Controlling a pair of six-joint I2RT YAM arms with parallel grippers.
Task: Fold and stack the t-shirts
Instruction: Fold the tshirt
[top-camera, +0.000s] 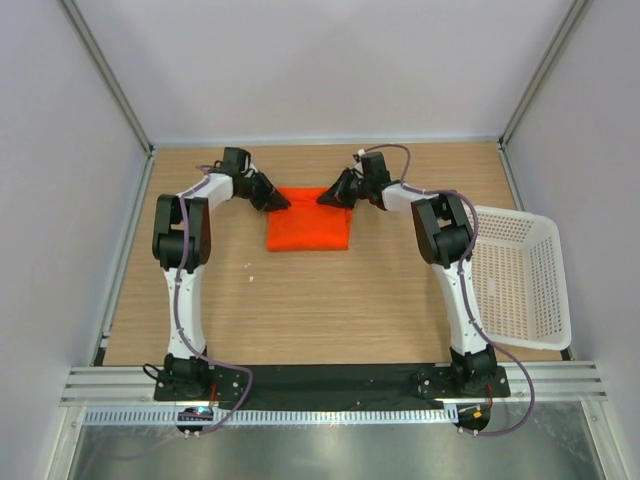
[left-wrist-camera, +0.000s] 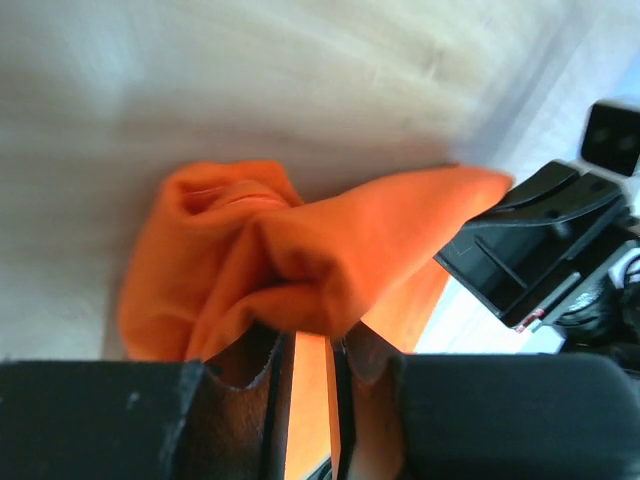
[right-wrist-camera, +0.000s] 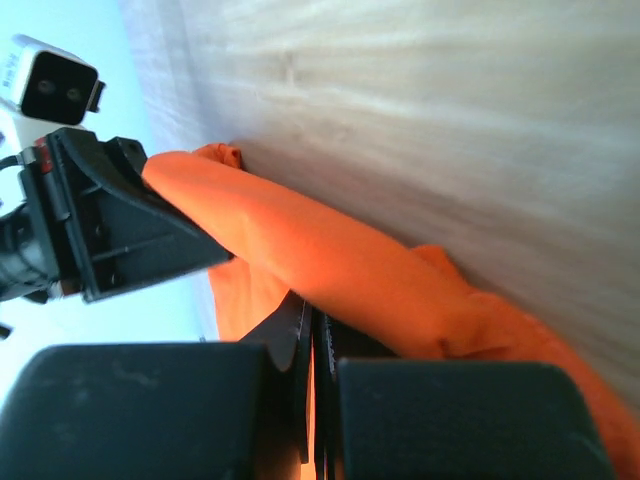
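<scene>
The orange-red t-shirt (top-camera: 308, 230) lies folded into a small block on the wooden table, toward the back middle. My left gripper (top-camera: 279, 201) is shut on the shirt's far left corner; orange fabric (left-wrist-camera: 300, 260) bunches out between its fingers. My right gripper (top-camera: 328, 196) is shut on the far right corner, with a fold of the shirt (right-wrist-camera: 340, 270) pinched between its closed pads. Each wrist view also shows the other gripper at the far end of the held edge. The far edge is raised a little off the table between the two grippers.
A white plastic lattice basket (top-camera: 520, 280) stands at the right edge of the table, beside the right arm. Grey walls and metal rails frame the table at the back and both sides.
</scene>
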